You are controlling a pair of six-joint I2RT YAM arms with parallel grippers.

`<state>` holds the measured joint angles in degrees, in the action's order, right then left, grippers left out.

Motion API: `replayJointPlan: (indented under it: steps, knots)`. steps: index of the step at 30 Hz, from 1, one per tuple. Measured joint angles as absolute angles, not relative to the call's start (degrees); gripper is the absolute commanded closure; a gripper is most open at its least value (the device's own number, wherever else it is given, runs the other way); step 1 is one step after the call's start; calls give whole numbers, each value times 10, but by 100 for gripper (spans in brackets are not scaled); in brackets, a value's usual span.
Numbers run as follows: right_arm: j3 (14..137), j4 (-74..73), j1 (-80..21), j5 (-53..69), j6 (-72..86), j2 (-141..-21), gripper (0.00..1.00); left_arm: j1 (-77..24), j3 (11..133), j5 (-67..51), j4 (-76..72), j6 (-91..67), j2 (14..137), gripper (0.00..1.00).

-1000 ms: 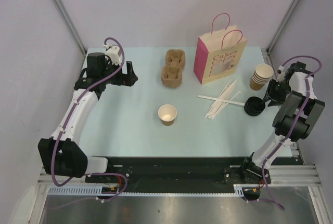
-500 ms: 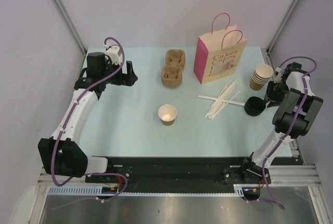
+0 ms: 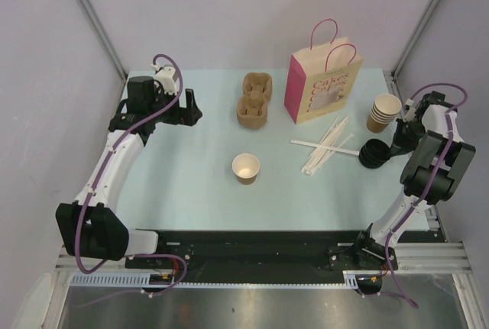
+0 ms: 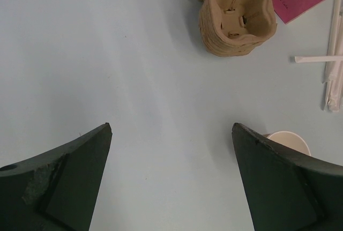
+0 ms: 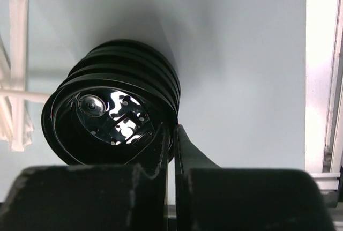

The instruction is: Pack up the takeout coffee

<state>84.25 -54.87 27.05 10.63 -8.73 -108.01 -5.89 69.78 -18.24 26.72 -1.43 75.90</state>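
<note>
Where grey walls (image 3: 229, 16) rise, pale-blue tabletop (image 3: 191, 146)

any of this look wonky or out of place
The stack of black lids near the table's right edge seems to lean, its layers staggered sideways, with the right gripper pinching its top rim. The wrapped straws lie loosely fanned. Nothing looks spilled or damaged.

Glossy black plastic lids (image 5: 124, 64); matt table (image 3: 191, 162)
</note>
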Motion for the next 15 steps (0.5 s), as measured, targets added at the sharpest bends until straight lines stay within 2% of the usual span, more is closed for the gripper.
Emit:
replayJointPlan:
  steps: [15]
  knots:
    - [885, -608, 302, 162, -111, -1024, 100, -59, 697, -190, 267, -14, 754, 0]
